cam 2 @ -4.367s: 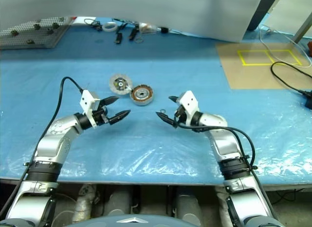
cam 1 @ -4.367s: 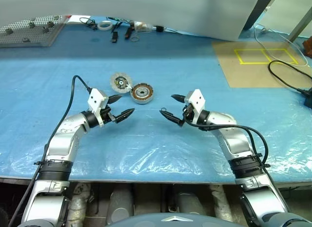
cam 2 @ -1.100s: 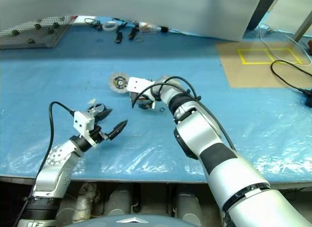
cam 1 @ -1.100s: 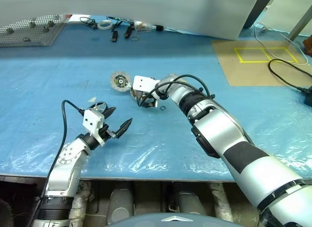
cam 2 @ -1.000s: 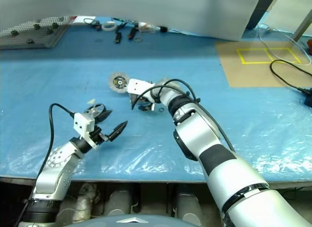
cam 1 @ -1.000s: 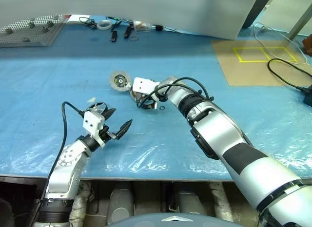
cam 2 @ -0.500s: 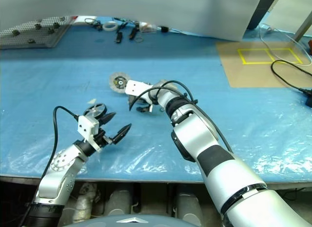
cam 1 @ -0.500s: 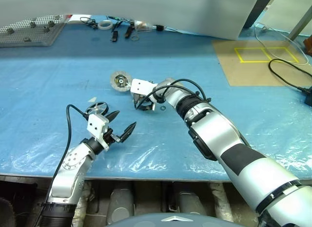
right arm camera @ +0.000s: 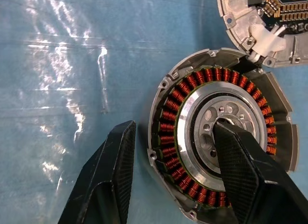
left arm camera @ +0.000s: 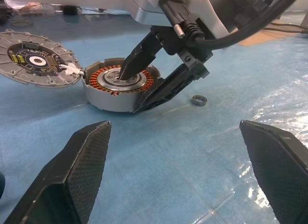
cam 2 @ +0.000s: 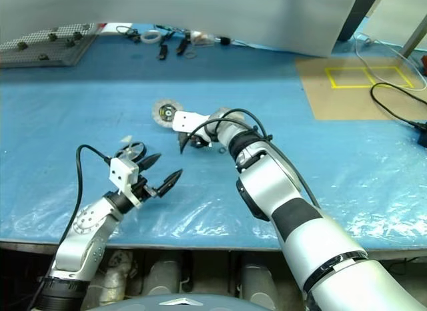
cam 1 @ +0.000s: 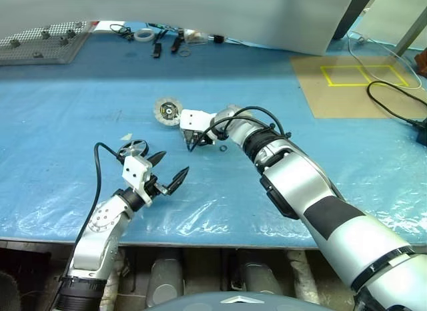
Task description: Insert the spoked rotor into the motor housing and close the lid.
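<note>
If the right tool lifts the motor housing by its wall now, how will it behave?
The motor housing looks rigid metal packed with copper windings, so probably heavy for its size. With one finger inside and one outside, it may tilt. The lid touches its rim and might get dragged.

left arm: bent low and near me, forearm angled forward-right | left gripper [cam 1: 172,173]: my two fingers spread wide, holding nothing | right arm: stretched far forward across my front, wrist tipped down | right gripper [right arm camera: 174,172]: my fingers part-way apart, one inside the housing [right arm camera: 219,152], one outside its wall
</note>
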